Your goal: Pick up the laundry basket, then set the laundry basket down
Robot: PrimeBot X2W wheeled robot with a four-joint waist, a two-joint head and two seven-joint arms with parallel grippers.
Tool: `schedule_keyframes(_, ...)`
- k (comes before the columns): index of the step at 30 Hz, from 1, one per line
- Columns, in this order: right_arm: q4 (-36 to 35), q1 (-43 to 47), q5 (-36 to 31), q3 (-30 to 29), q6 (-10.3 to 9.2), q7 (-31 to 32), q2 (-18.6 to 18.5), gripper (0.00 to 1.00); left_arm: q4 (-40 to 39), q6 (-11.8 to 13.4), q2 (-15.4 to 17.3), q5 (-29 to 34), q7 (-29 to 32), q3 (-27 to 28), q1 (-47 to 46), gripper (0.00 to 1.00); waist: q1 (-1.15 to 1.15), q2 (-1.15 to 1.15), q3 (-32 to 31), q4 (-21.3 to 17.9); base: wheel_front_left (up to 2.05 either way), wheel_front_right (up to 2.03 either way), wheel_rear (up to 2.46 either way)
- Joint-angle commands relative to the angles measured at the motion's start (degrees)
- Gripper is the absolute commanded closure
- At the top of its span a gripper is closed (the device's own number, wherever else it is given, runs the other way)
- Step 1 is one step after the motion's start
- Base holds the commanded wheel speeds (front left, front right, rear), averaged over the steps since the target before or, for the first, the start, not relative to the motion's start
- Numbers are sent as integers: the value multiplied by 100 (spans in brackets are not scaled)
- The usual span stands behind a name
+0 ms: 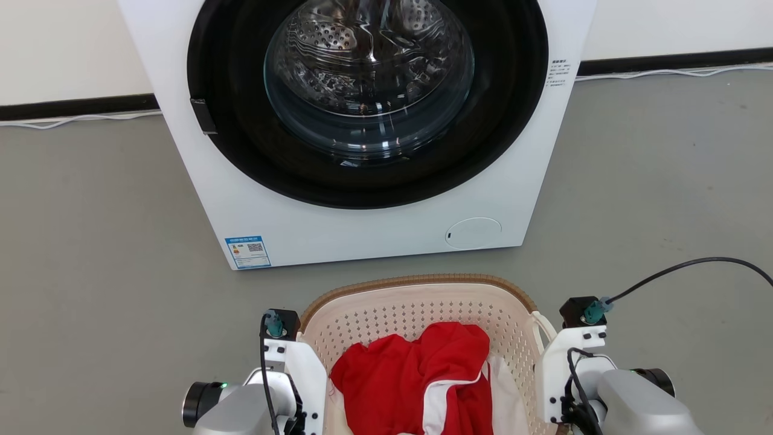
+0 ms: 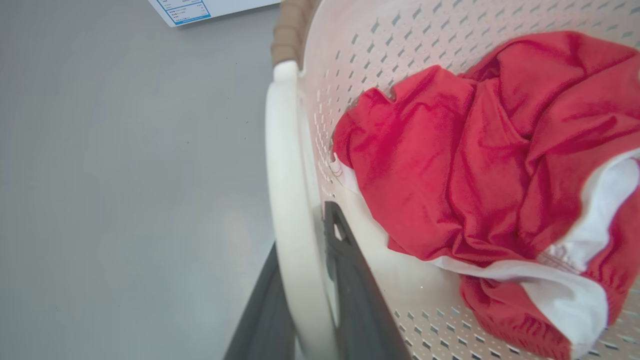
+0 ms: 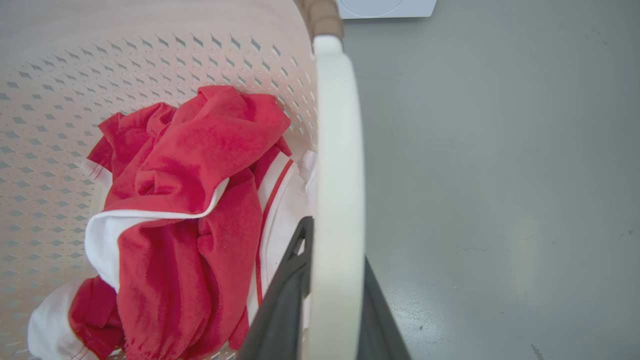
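Laundry basket, holding crumpled red and white clothes, shows low in the head view just before the white washing machine, between both arms. The left gripper pinches the white left handle, one dark finger inside the wall, one outside. The right gripper clamps the right handle likewise.

White wrist blocks, silver-grey forearms — black cables, teal plugs, dark flat fingers
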Motion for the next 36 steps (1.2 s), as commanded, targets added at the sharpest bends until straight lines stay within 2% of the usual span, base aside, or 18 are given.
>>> schedule_keyframes(1, -105, -154, 29, 132, 94, -78, 94, 100, -10, -34, 86, 36, -85, 29, -204, 100, 0, 0, 4, 0, 0, 0, 0)
schedule_keyframes(16, -142, -211, 150, 241, 94, -286, 94, 100, -38, 34, 86, -43, -251, 76, -298, 100, 0, 0, 176, 3, 0, 0, 0)
schedule_keyframes(36, -288, -759, 245, 319, 94, -1182, 79, 100, -167, 289, 86, 59, -858, 92, -1157, 100, 0, 0, 1431, 79, 0, 0, 0)
